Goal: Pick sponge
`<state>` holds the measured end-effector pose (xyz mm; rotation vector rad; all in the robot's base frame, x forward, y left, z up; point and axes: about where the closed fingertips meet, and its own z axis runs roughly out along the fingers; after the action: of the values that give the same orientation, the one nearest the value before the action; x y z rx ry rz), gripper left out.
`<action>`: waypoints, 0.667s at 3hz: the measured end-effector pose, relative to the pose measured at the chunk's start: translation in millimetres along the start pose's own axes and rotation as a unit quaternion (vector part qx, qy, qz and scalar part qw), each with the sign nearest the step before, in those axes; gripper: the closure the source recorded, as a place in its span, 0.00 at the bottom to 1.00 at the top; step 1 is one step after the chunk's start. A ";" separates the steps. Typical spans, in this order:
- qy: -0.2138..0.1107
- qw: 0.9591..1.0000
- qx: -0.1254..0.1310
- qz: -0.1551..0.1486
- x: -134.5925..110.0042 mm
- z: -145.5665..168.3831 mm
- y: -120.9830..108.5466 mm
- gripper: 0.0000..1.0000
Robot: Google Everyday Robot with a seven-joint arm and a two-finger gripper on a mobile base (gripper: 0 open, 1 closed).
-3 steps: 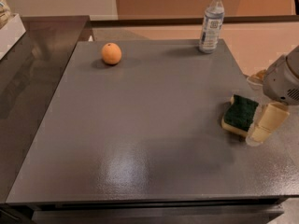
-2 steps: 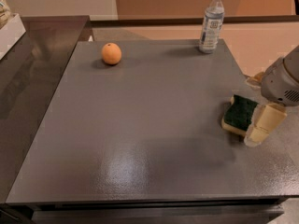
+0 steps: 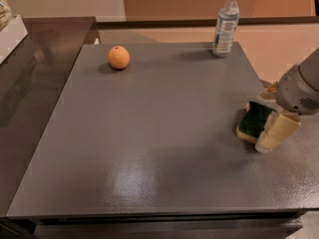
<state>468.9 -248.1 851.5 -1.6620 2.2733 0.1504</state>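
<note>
Three items on the bench (image 3: 149,133): orange (image 3: 119,57) at far left, water bottle (image 3: 225,24) upright at the far edge, sponge (image 3: 251,118) near the right edge, green side up, resting on the surface. Gripper (image 3: 260,120) sits low at right, fingers (image 3: 277,131) closing on either side of the sponge.

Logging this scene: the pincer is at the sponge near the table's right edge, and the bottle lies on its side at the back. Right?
No: the bottle stands upright at the back, per the camera view. The pincer is at the sponge near the right edge of the table.
</note>
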 end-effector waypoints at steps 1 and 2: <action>0.001 1.000 -0.005 -0.001 1.4 3.4 0.4 0.41; 0.002 1.000 -0.005 0.001 2.4 3.6 0.8 0.64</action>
<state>468.2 -249.1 847.2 -1.6681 2.2809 0.1588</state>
